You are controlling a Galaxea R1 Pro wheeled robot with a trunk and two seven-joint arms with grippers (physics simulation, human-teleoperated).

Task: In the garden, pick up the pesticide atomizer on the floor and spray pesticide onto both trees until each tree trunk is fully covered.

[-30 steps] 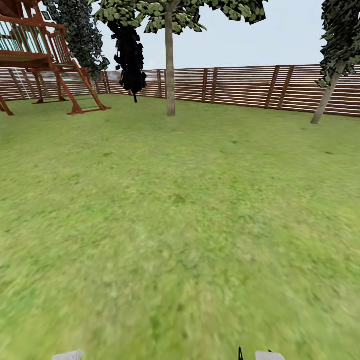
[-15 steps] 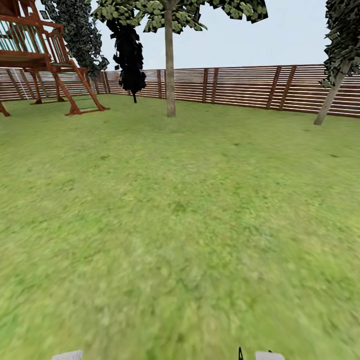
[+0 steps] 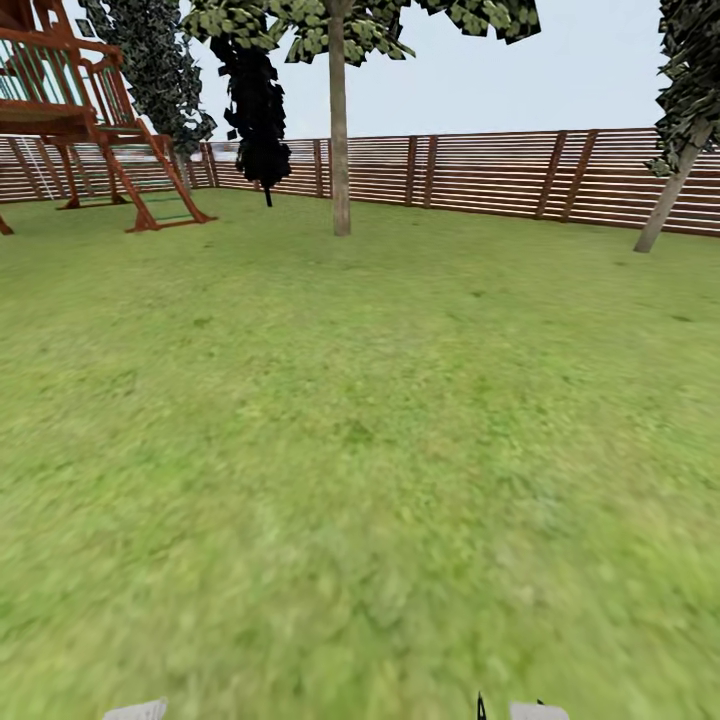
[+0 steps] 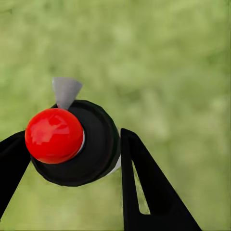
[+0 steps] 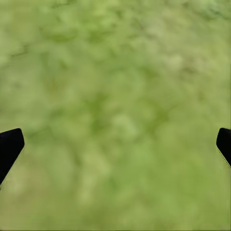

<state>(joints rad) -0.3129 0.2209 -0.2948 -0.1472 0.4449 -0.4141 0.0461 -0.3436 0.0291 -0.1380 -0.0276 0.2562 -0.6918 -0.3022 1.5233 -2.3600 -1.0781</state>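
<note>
The pesticide atomizer (image 4: 72,144), a round black body with a red ball top and a grey nozzle, sits between the black fingers (image 4: 139,183) of my left gripper (image 4: 72,139), which is shut on it above the grass floor (image 3: 360,450). My right gripper (image 5: 118,142) is open over bare grass, only its two black tips showing. Far ahead in the head view stands a tree (image 3: 340,20) with a straight bare tree trunk (image 3: 341,140) and a blocky green crown, in front of the garden's slatted brown fence (image 3: 480,170).
A red-brown wooden play structure (image 3: 80,110) with a ladder stands at the far left. Dark narrow conifers (image 3: 255,100) grow by the fence. Another tree with a leaning pale trunk (image 3: 672,195) is at the far right. Open lawn lies between me and the trees.
The whole head view has shifted slightly: the play structure slid left and the right tree slid right, so the camera moved. The atomizer's hold cannot be compared.
</note>
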